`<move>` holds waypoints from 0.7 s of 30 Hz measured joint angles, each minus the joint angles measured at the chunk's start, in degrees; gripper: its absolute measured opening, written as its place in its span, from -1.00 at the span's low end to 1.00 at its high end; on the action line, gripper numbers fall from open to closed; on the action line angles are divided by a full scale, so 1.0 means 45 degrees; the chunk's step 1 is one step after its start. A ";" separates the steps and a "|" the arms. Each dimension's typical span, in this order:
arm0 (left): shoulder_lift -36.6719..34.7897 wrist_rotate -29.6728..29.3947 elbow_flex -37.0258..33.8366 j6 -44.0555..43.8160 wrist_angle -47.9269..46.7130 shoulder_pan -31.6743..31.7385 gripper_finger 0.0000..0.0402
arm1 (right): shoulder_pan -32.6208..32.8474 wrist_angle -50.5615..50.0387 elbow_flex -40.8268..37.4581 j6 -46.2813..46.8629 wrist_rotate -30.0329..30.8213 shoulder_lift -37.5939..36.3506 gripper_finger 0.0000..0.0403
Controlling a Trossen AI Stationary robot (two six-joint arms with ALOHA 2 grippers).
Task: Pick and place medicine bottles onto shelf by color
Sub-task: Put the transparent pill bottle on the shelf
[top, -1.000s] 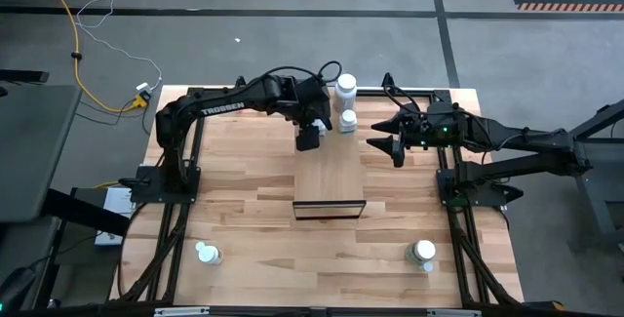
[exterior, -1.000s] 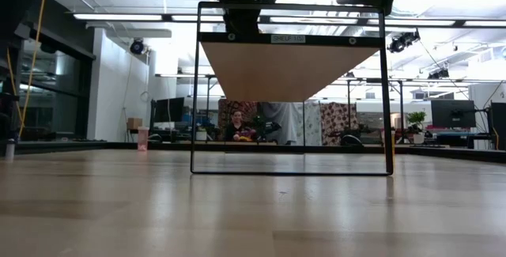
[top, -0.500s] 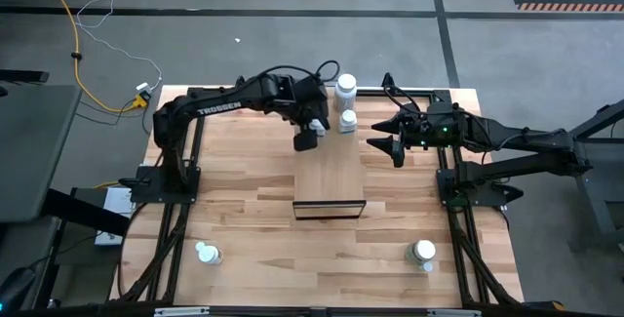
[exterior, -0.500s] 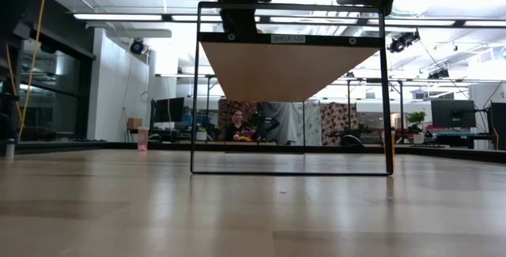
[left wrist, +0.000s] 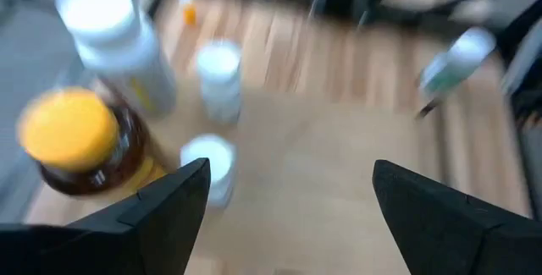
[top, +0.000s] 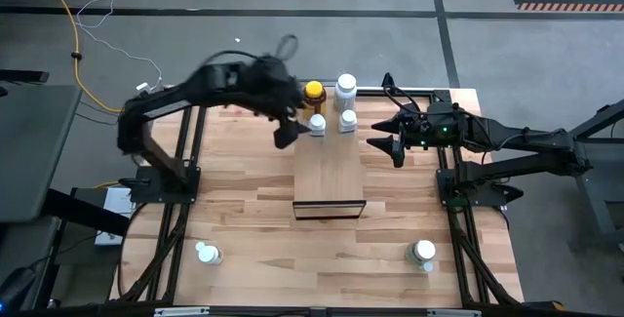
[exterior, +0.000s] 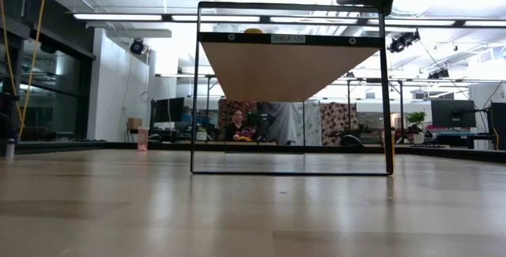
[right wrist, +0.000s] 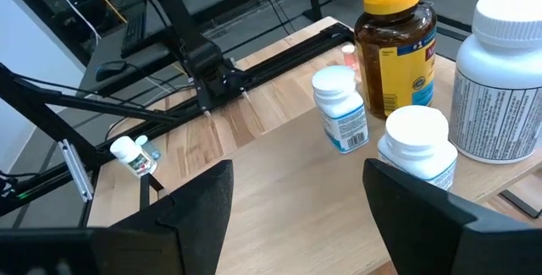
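The shelf (top: 330,176) is a light-wood board raised on a dark frame (exterior: 291,43). At its far end stand an amber bottle with a yellow cap (top: 314,93), a large white bottle (top: 345,87) and two small white bottles (top: 317,123) (top: 348,120). They also show in the right wrist view: amber (right wrist: 398,38), small white (right wrist: 339,106), white (right wrist: 417,152), large white (right wrist: 500,80). My left gripper (top: 283,134) is open and empty, left of the shelf's far end (left wrist: 290,167). My right gripper (top: 382,144) is open and empty, right of the shelf (right wrist: 298,165).
A white bottle (top: 206,253) stands near the table's front left. Another white bottle (top: 423,251) with a smaller one beside it (top: 427,267) stands at the front right. A tiny orange bottle (right wrist: 349,53) sits on the table left of the amber one. Black frame rails run along both sides.
My left gripper has swung away from the shelf's far end toward the table's left edge and upward, moving fast. The amber bottle and the small white bottle beside it, which the gripper covered before, now stand in plain view on the shelf.
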 joint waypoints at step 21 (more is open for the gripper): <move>-0.7912 -0.2855 -0.8864 -0.1896 0.9844 -0.2562 0.60 | -0.0004 0.0015 0.0000 -0.0092 0.0036 0.0005 0.26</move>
